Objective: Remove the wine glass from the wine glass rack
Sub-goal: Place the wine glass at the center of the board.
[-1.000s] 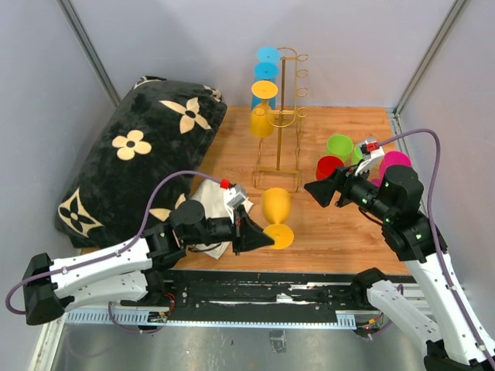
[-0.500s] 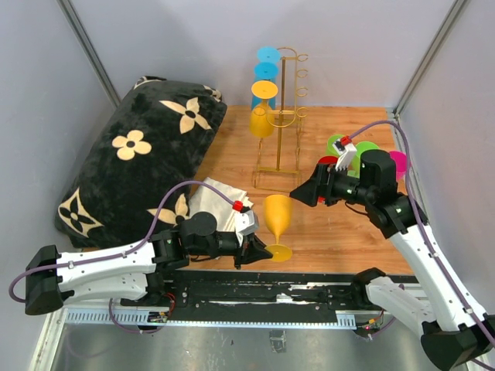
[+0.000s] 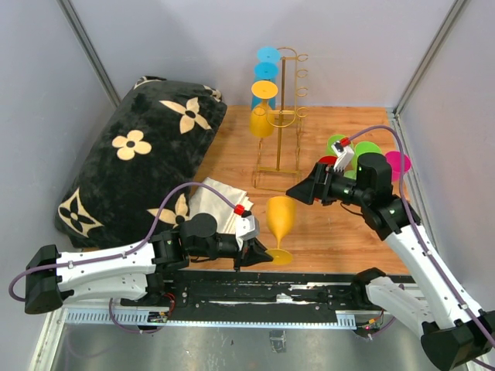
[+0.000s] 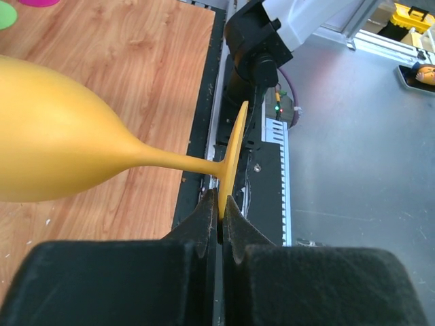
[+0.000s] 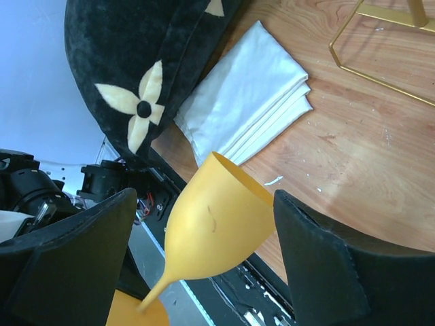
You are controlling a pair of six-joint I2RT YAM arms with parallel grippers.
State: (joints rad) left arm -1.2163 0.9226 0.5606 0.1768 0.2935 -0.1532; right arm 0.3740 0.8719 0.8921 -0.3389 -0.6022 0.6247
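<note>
At the near table edge, centre: yellow wine glass (image 3: pixel 280 216), upright, off the rack and well in front of it, its foot over the boundary between the wood and the black rail.
Left gripper (image 3: pixel 259 251): clamped tight on the rim of the glass's foot, reaching in from the left.
Right gripper (image 3: pixel 298 191): jaws spread wide, pointing down-left at the glass bowl, close to it but apart.
Wine glass rack (image 3: pixel 281 139): gold wire stand at the back middle of the table, upright.
Hanging glasses: two blue (image 3: pixel 267 66) and one yellow (image 3: pixel 263 108), on the rack's left side.
Pillow (image 3: pixel 147 147): black with cream flowers, at far left.
White cloth (image 3: pixel 213 199): folded, lying against the pillow's near corner.
Cups (image 3: pixel 340 144): green, red and pink, clustered at right behind the right arm.
Top view only: rack's full height, hanging glasses, both arms together.
Left wrist view only: two black fingertips meet on the thin foot disc edge-on; stem and bowl run leftward over the wooden table (image 4: pixel 136 54); rail and wiring show behind the foot.
Right wrist view only: bowl's open mouth framed between both fingers (image 5: pixel 75 258), no contact visible; cloth's layered edges; a corner of the rack's wire base.
Undetermined: whether the foot rests on the surface.
</note>
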